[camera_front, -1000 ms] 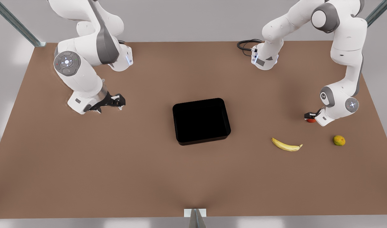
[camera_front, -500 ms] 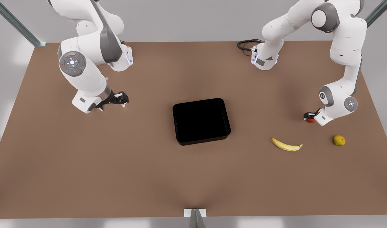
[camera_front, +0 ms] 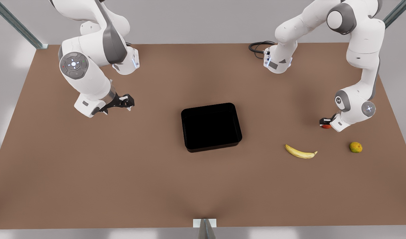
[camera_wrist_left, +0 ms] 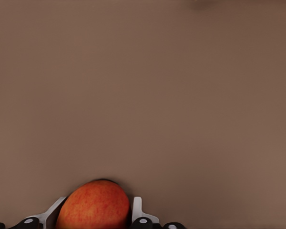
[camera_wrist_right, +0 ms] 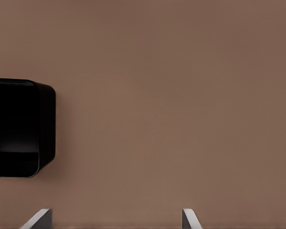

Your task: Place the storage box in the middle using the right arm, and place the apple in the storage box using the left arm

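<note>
Front view: a brown counter (camera_front: pixel 90 186) is seen from above, with the black storage box (camera_front: pixel 211 126) resting at its middle. Near the counter's right edge, the left end effector (camera_front: pixel 325 123) is closed on the apple (camera_front: pixel 326 126), which appears to sit on or just above the counter surface. In the left wrist view the apple (camera_wrist_left: pixel 94 205) is held between two pale fingers (camera_wrist_left: pixel 136 210), the grip lying low on the fruit. The right end effector (camera_front: pixel 127 102) is positioned near the counter's left edge, well apart from the box, its fingers (camera_wrist_right: pixel 189 219) spread and empty; that arm waits.

A slip is judged possible, since the round apple could roll out of a narrow grip during lifting. A banana (camera_front: pixel 300 152) and a yellow-green fruit (camera_front: pixel 355 147) lie nearer the front edge, beside the route to the box but not on it. A low carry could strike the box wall.
</note>
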{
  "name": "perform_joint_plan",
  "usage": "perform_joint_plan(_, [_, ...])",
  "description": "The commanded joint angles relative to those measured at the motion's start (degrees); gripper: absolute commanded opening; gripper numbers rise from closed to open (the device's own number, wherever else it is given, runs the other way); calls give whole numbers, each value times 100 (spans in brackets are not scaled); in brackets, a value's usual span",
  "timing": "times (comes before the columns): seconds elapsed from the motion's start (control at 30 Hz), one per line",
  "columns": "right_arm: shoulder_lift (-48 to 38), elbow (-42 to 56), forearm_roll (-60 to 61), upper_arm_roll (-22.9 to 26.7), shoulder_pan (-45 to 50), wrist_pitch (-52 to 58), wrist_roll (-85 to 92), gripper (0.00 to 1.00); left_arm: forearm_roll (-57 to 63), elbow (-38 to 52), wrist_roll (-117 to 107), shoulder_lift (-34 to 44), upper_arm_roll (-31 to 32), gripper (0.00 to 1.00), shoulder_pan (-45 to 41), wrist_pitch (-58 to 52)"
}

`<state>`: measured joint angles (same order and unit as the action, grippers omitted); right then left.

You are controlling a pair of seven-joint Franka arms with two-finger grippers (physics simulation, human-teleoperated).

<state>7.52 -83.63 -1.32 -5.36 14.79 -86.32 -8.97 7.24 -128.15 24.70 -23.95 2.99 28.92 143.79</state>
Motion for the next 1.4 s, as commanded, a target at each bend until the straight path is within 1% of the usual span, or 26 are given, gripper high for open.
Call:
perform_joint_plan(0.0, [-14,4,-9,0,-20,2,0,100,-3,0,0,4,0,73,0,0])
perform_joint_plan(0.1, [-40,206,-9,8,-47,19,0,100,-12,0,0,-5,0,71,0,0])
perform_joint_plan(0.67, [47,171,0,-53,24,116,-26,100,-38,-35,0,83,0,70,9,-53])
perform_joint_plan(0.87, [56,128,0,-44,-3,133,-17,100,-56,-167,-272,443,79,71,-35,-193])
perform_joint_plan(1.0, [56,128,0,-44,-38,133,-17,100,-56,-325,-694,777,422,71,-44,-290])
perform_joint_plan(1.1, [56,128,0,-44,-47,133,-8,100,-56,-448,-1257,1085,905,71,-44,-395])
perform_joint_plan(1.17, [56,128,0,-44,-55,265,-8,100,-65,-659,-1687,1454,1239,71,-44,-395])
perform_joint_plan(1.23, [56,136,-18,-44,-55,257,-17,100,-82,-835,-2338,1788,1731,71,-44,-519])
perform_joint_plan(1.3, [56,145,-26,-44,-11,239,-26,100,-574,-896,-2672,2069,2311,71,-44,-615])
perform_joint_plan(1.37, [56,136,-26,-44,-3,239,-26,100,-741,-905,-3094,2245,2882,71,-44,-738])
